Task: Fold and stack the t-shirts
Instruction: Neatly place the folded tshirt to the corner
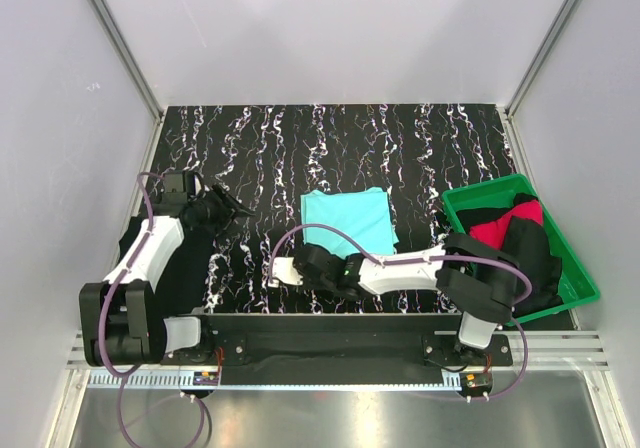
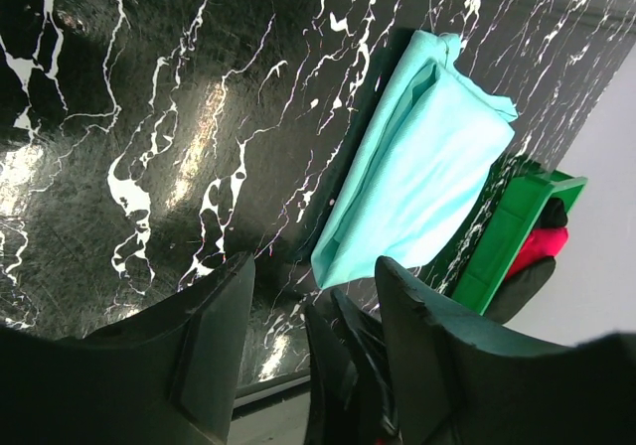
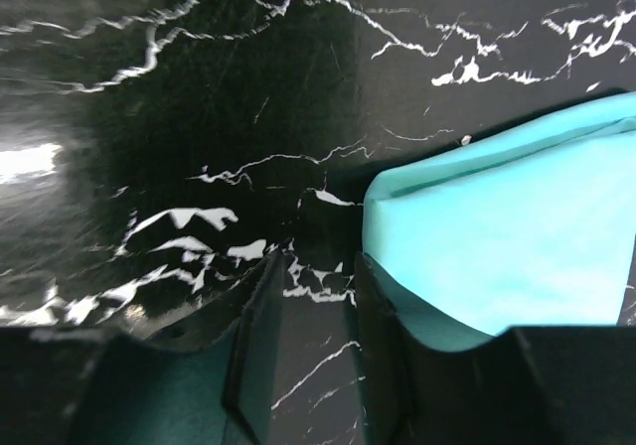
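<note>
Black mat point(image 1: 400, 138) with white marbled streaks, turquoise-mint shirt point(image 1: 348, 218), green tray point(image 1: 484, 187), red-pink shirt point(image 1: 505, 226), black shirts point(image 1: 540, 258), white-and-black arms point(image 1: 150, 253), purple cables point(image 1: 320, 227).

The left arm point(image 1: 150, 253) stands bent, well left of the turquoise t-shirt point(image 1: 348, 218) — its left gripper point(image 1: 230, 206) points toward the shirt, fingers apart around nothing. The right arm point(image 1: 405, 268) stretches low along the shirt's near edge — the right gripper point(image 1: 283, 271) sits by its near-left corner, fingers narrowly parted, empty.
</note>
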Action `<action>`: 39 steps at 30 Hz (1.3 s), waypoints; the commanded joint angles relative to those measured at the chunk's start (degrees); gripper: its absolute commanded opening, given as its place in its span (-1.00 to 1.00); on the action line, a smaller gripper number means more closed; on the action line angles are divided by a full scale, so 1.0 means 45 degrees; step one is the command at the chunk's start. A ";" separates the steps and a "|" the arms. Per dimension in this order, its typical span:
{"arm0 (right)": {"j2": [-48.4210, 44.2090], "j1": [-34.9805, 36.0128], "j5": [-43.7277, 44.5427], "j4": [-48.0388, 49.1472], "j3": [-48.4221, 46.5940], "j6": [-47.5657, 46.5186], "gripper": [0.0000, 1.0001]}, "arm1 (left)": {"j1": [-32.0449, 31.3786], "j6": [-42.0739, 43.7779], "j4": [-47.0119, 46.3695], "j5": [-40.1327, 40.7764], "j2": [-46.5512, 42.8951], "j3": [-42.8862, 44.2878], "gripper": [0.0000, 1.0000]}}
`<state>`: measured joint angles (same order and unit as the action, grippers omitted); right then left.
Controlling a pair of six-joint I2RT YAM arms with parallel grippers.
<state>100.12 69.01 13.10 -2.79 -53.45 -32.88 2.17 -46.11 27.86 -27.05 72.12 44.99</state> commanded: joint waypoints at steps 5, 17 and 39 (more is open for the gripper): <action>0.1052 0.0054 0.1891 0.1243 -0.0641 -0.0270 -0.32 | 0.0239 0.0265 0.0040 -0.0903 0.0360 0.0177 0.21; 0.0743 -0.0043 0.2009 0.1674 -0.0700 -0.0837 -1.00 | 0.0103 0.0207 -0.1930 -0.2698 0.1491 0.0060 0.69; -0.1233 -0.0668 -0.0274 0.0073 -0.0311 0.0473 0.27 | -0.1287 -0.0067 -0.3692 -0.2798 0.3270 0.0098 0.93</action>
<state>96.16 66.30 16.10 -1.17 -55.02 -31.92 -5.43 -49.21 8.14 -40.49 86.87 41.67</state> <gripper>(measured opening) 0.595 0.962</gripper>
